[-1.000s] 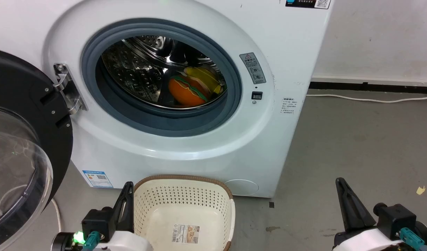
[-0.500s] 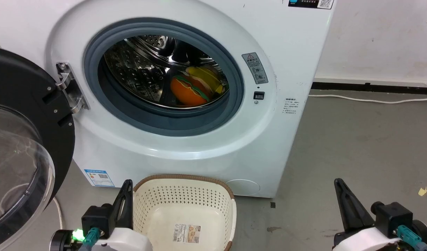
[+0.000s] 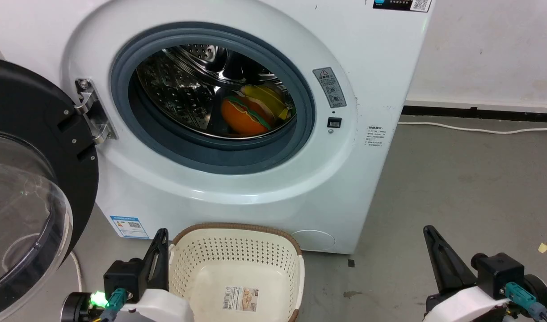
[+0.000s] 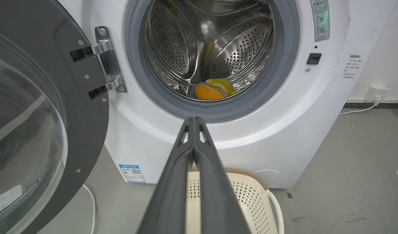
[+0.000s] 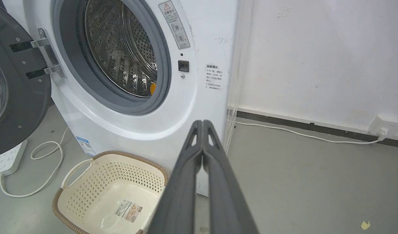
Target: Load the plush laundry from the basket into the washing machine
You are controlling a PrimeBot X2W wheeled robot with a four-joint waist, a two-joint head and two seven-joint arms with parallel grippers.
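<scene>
The white washing machine [image 3: 255, 188] stands with its black-rimmed domed door [image 3: 27, 201] swung wide at the left. Inside the steel drum [image 3: 179, 85] lie the orange striped bun [image 3: 244, 117] and, behind it, the yellow-shirted doll [image 3: 267, 99]; the bun [image 4: 207, 92] is also in the left wrist view. On the floor below sits the cream basket [image 3: 202, 264], holding nothing but its paper label [image 3: 241, 298]. My left gripper [image 3: 161, 233] is shut beside the basket's left rim. At the lower right my right gripper [image 3: 427, 230] is shut over bare floor, nothing held.
A white cable [image 3: 474, 129] runs along the black skirting at the back right. A power strip [image 5: 7, 161] with a looped cord lies on the floor under the open door. A yellow paper scrap [image 3: 543, 247] lies on the grey floor.
The whole head view has shifted slightly right, so the camera has moved. Both grippers stay shut and low; the toys and basket have not moved.
</scene>
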